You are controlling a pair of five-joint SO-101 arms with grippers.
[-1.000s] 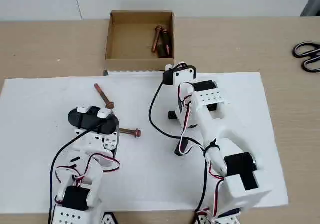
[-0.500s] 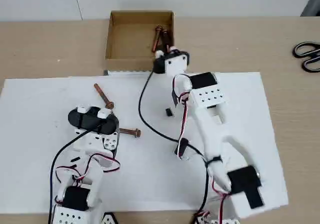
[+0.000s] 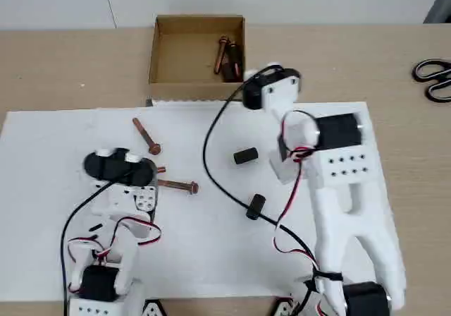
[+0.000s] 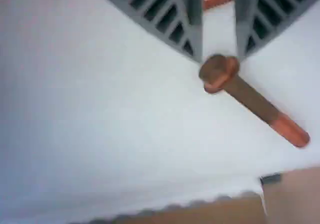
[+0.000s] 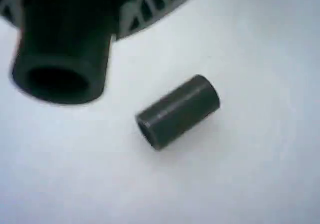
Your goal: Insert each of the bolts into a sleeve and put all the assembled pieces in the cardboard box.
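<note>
Swinging away from the box (image 3: 163, 55), the right arm (image 3: 345, 182) has carried its wrist toward the right edge and uncovered the loose sleeve (image 3: 245, 156). The left arm (image 3: 120, 210) has drawn back slightly toward the left edge.

On the worktop (image 3: 70, 55), a white sheet (image 3: 56, 245) covers the near half. The box sits at the far edge, with assembled pieces (image 3: 227, 55) against its right wall.

The right tool (image 5: 65, 9) pinches the held sleeve (image 5: 60, 59), while the loose sleeve lies mid-sheet. The left tool (image 4: 218, 44), jaws a little apart and seemingly empty, hovers right at the head of one bolt (image 4: 250, 99). Another bolt (image 3: 177, 185) lies beside the tool, toward the near edge.

Two risks, as I judge them:
- Closing on the flanged head rather than the shank could flip the bolt out.
- The right arm's cable (image 3: 205, 150), trailing close to the loose sleeve, could nudge it into rolling away.
</note>
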